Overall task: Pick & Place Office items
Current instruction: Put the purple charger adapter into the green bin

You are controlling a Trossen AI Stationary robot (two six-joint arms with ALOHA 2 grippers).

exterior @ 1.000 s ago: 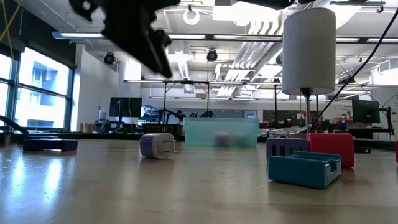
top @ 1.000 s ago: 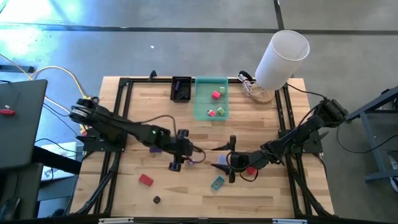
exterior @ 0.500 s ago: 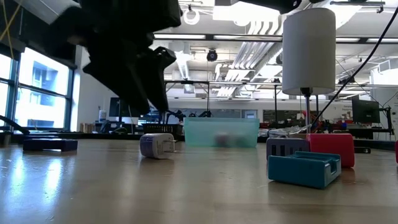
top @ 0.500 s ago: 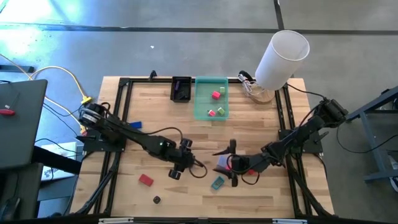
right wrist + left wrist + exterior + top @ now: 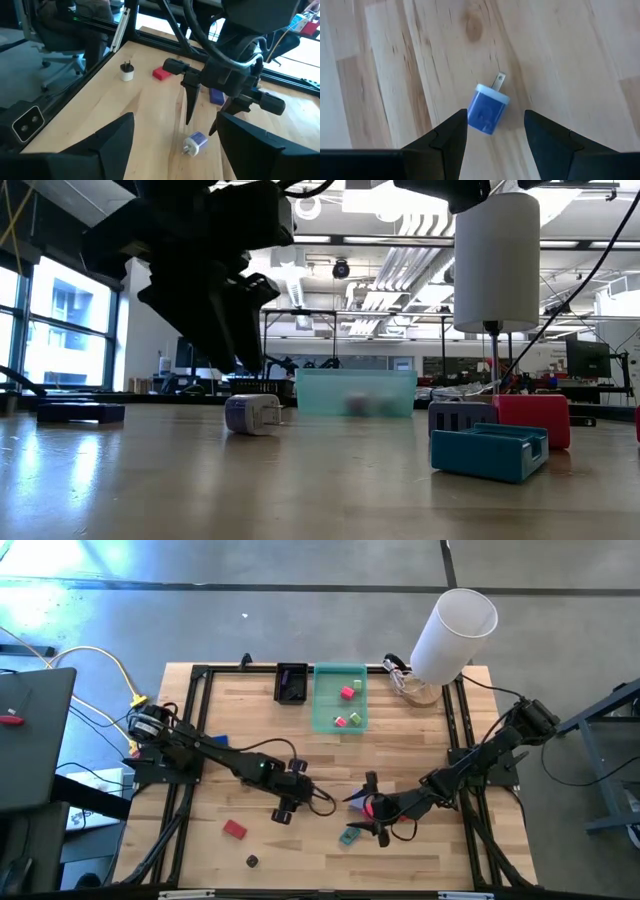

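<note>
A small blue-purple plug adapter (image 5: 488,110) lies on its side on the wooden table, prongs pointing away from the wrist camera. My left gripper (image 5: 495,114) hangs open just above it, pointing steeply down, one finger on either side and clear of it. The low view shows this adapter (image 5: 250,413) below the left gripper (image 5: 235,350). My right gripper (image 5: 372,808) hovers open to the right, nearly level, with nothing between its fingers (image 5: 115,145). Nearby lie a teal block (image 5: 349,835), a red block (image 5: 234,829) and a tiny black piece (image 5: 252,861).
A translucent green tray (image 5: 322,700) holding pink and green pieces and a small black tray (image 5: 291,683) stand at the far edge. The white cylinder (image 5: 455,635) stands far right. Another red block (image 5: 530,418) and a grey block (image 5: 455,417) sit under the right arm.
My left gripper has come down toward the table's near side and now stands over the plug adapter, still open. My right gripper has turned its wrist a little, so its fingers lie more slanted, and has also moved a little lower and toward the table's near side.
</note>
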